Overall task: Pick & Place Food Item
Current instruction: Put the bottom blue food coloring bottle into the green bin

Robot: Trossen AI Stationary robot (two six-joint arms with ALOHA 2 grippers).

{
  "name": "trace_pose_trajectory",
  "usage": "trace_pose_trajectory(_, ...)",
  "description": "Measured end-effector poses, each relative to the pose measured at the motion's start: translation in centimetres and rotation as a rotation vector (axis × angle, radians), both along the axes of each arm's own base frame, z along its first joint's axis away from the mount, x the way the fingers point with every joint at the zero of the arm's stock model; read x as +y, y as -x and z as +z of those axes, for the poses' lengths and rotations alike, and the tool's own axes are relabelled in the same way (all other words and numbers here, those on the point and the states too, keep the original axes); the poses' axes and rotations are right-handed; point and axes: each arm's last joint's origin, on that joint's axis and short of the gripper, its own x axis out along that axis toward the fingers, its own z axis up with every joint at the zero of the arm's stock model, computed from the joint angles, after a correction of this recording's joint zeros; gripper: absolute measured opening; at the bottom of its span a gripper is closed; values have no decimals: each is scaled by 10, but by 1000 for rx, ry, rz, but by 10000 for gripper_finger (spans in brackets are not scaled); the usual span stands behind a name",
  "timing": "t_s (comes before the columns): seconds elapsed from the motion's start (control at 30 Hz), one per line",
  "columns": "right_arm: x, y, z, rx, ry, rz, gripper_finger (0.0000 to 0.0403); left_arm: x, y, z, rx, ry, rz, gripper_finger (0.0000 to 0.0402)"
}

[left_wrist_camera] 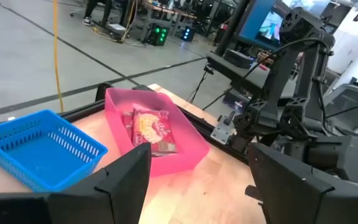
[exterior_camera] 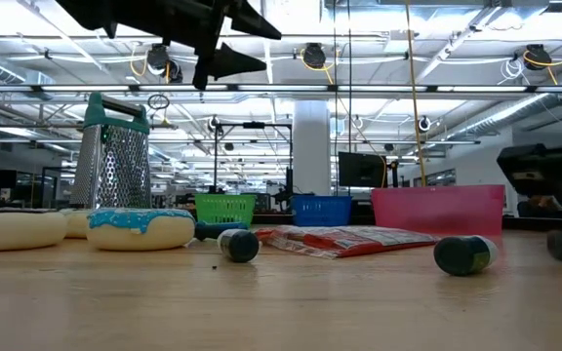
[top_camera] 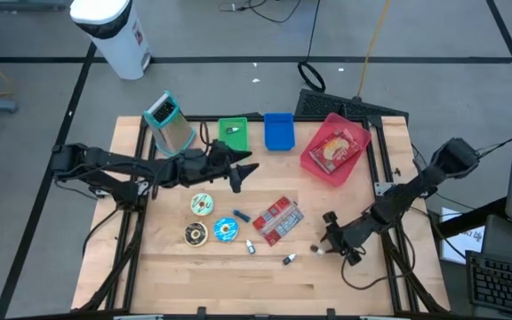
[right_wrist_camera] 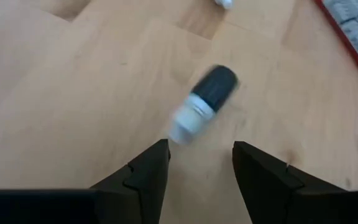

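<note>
Three toy donuts [top_camera: 203,205] [exterior_camera: 140,228] and a red snack packet [top_camera: 278,220] [exterior_camera: 344,240] lie flat on the wooden table. A second packet [left_wrist_camera: 152,129] lies inside the pink bin [top_camera: 334,147]. My left gripper [top_camera: 243,172] [left_wrist_camera: 201,155] hovers open above the table, over the donuts' far side, pointing level toward the pink bin. My right gripper [top_camera: 326,234] [right_wrist_camera: 201,149] is open low at the table's near right, slanting down. Just ahead of its fingertips a small dark-capped white bottle [right_wrist_camera: 201,102] [top_camera: 316,250] lies on its side, untouched.
A blue basket [top_camera: 278,131] [left_wrist_camera: 39,149], a green basket [top_camera: 233,133] and a metal grater [top_camera: 169,122] [exterior_camera: 113,161] stand along the far edge. Small bottles [exterior_camera: 240,244] [exterior_camera: 466,255] lie near the packet. Bare wood lies toward the near edge.
</note>
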Motion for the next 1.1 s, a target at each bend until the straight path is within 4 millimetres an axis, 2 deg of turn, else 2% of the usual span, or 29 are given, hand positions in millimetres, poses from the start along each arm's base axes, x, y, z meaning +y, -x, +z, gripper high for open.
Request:
trace_pose_trajectory(0.2, 6, -3, 4, -43, -80, 40, 165, -2, 0, 0, -4, 9, -2, 271)
trace_pose_trajectory(0.47, 5, -8, 1, -74, -73, -89, 168, -2, -1, -1, -1, 10, -1, 271)
trace_pose_trajectory(0.8, 24, -7, 3, -142, -178, -48, 165, -2, -1, -4, 27, 10, 8, 271)
trace_pose_trajectory(1.1, 24, -7, 2, -187, -95, -20, 167, -1, -1, -5, 37, 6, 43, 271)
